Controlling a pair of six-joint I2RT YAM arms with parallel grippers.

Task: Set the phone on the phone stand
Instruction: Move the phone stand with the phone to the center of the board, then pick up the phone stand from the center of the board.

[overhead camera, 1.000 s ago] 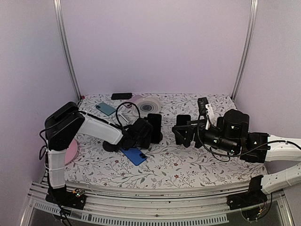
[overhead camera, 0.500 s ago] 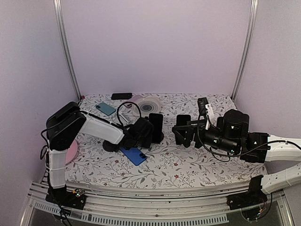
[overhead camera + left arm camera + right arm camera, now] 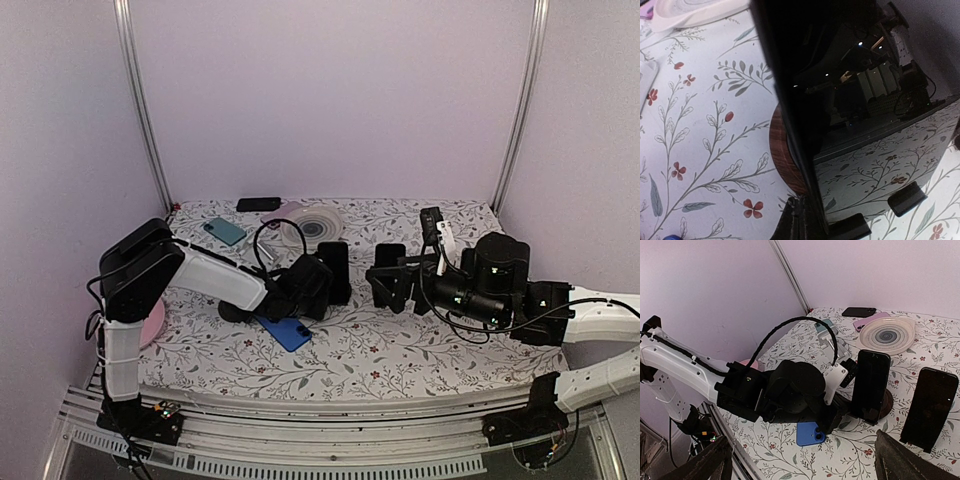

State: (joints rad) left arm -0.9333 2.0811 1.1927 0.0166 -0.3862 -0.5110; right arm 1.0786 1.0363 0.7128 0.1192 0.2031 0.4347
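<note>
The black phone [image 3: 865,100] stands upright on the phone stand [image 3: 785,155], its long axis near vertical and leaning a little back, its lower edge caught in the stand's two black lips above a round wooden base. The left gripper [image 3: 800,220] is the nearer one: its jaws are pressed together with nothing between them, the tips at the phone's lower side edge, though contact cannot be made out. The phone rises just ahead of and above those tips. The right gripper [image 3: 388,288] hangs apart to the right, spread wide and empty. The phone's glossy dark screen mirrors the flowered table [image 3: 700,125].
</note>
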